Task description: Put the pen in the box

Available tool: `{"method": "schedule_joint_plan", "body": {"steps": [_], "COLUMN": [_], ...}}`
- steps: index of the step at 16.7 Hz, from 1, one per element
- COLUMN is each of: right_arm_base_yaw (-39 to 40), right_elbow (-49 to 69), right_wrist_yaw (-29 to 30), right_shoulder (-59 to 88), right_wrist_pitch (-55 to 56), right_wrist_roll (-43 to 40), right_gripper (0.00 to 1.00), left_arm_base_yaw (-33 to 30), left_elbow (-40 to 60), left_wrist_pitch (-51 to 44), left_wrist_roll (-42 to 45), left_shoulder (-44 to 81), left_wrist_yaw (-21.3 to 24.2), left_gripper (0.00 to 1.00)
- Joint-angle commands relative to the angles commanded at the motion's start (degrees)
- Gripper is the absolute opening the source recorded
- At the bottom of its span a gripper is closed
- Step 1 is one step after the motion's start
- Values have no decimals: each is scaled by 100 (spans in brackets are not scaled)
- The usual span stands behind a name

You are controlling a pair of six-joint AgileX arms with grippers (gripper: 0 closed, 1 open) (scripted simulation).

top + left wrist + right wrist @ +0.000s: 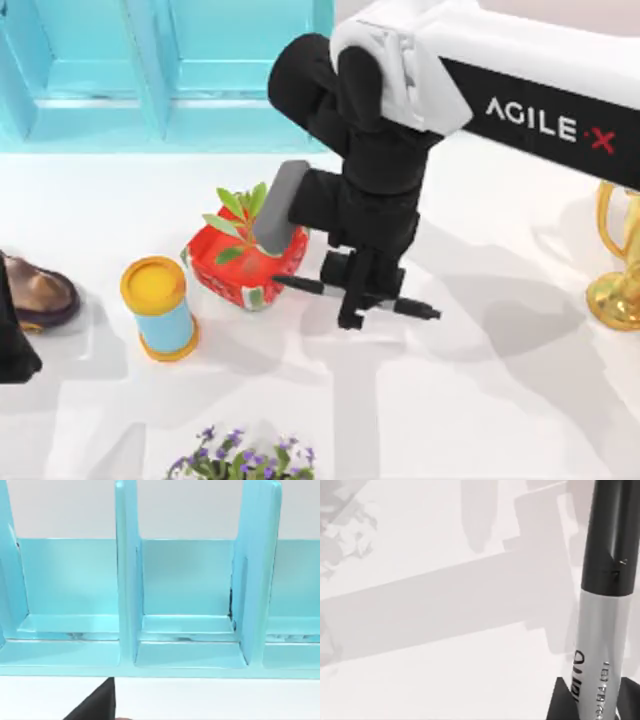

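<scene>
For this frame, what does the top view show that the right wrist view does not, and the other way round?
Top view alone: the right hand gripping the pen at mid-length just above the table, beside the red planter; a yellow-lidded can, a brown shoe, a brass object, purple flowers, the turquoise box at the back, and the left arm parked at the left edge.
Right wrist view alone: black lettering on the pen's grey barrel.
Both: the pen and the white table under it.
</scene>
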Motion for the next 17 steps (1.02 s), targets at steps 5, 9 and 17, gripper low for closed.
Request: {"method": "schedule_joint_plan", "body": {"steps": [5, 9, 17], "right_arm_base_yaw": [9, -209, -2206], "right_elbow": [85, 221, 867], "right_wrist_yaw": [3, 64, 554], "right_shoulder": [-39, -264, -1367], "right_wrist_pitch": [-88, -162, -641], "right_wrist_roll": [5, 360, 3673], "right_gripper": [0, 0, 0], "left_arm_base_yaw": [0, 0, 0], "left_elbow": [0, 0, 0], "left_wrist_pitch": [0, 0, 0], "left_wrist_roll": [0, 0, 0], "left_shoulder": [0, 0, 0], "left_wrist_yaw": [0, 0, 0], "left_gripper": [100, 100, 100]}}
